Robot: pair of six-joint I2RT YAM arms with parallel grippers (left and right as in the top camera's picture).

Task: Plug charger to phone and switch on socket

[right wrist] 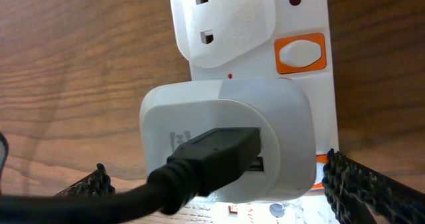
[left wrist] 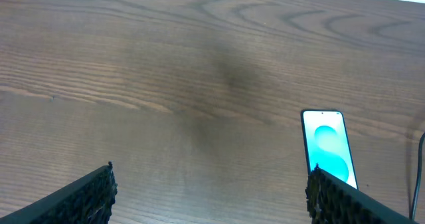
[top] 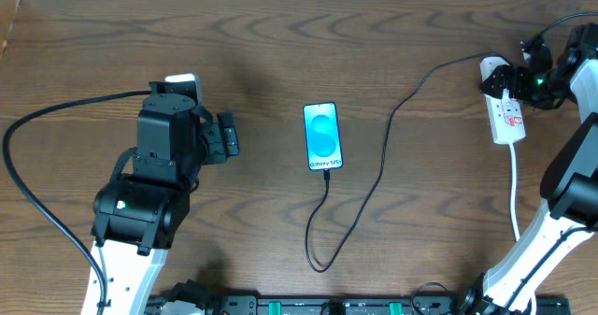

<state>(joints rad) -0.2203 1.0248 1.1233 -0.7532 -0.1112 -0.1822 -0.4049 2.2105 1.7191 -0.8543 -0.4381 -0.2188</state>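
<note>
1. Phone screen, lower edge: dark "Galaxy S25", very small.
2. Socket: red print, too small to read.
3. Adapter face: embossed mark, illegible.

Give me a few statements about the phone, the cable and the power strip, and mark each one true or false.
1. The phone screen is lit blue. True.
2. The left tool grips the phone. False: it is open and empty.
3. The black cable plugs into a white adapter on the strip. True.
4. The strip's switch is green. False: it is orange.
5. The right tool is open at the strip. True.
</note>
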